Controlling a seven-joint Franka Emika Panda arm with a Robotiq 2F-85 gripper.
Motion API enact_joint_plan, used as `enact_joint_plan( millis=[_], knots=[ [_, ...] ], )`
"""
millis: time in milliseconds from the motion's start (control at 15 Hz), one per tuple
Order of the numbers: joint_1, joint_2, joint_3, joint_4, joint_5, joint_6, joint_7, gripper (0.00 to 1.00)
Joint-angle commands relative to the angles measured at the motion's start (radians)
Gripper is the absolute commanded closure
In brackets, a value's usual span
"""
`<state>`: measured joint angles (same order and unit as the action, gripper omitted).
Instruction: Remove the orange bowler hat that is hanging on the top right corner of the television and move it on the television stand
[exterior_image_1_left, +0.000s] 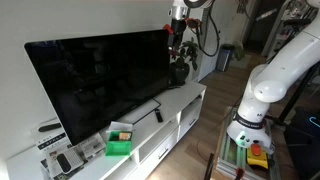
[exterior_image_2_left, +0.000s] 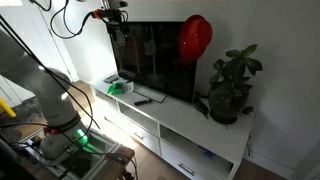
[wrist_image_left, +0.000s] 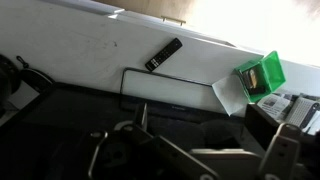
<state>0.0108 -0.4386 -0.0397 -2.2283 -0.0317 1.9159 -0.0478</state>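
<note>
In an exterior view we see the orange bowler hat (exterior_image_2_left: 195, 38) hanging on the top right corner of the television (exterior_image_2_left: 150, 62), above the white desk (exterior_image_2_left: 205, 125). The hand (exterior_image_2_left: 113, 25) is well apart, near the other corner. In the wrist view the hand (wrist_image_left: 190, 150) gapes wide above a remote (wrist_image_left: 164, 54) and a green box (wrist_image_left: 262, 77) whose label we cannot read.

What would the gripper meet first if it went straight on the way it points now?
Probably the television, whose dark screen fills the wrist view ahead of the gripper; the television stand lies beyond. Depth is unclear.
</note>
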Motion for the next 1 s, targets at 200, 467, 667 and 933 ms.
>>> enact_joint_plan(
  millis=[200, 467, 667, 933],
  knots=[
    [-0.007, 0.001, 0.006, 0.002, 0.003, -0.002, -0.002, 0.00],
    [-0.007, 0.001, 0.006, 0.002, 0.003, -0.002, -0.002, 0.00],
    [-0.075, 0.051, -0.005, 0.023, -0.073, 0.062, 0.094, 0.00],
    [-0.177, 0.125, -0.033, 0.070, -0.230, 0.228, 0.161, 0.00]
  ],
)
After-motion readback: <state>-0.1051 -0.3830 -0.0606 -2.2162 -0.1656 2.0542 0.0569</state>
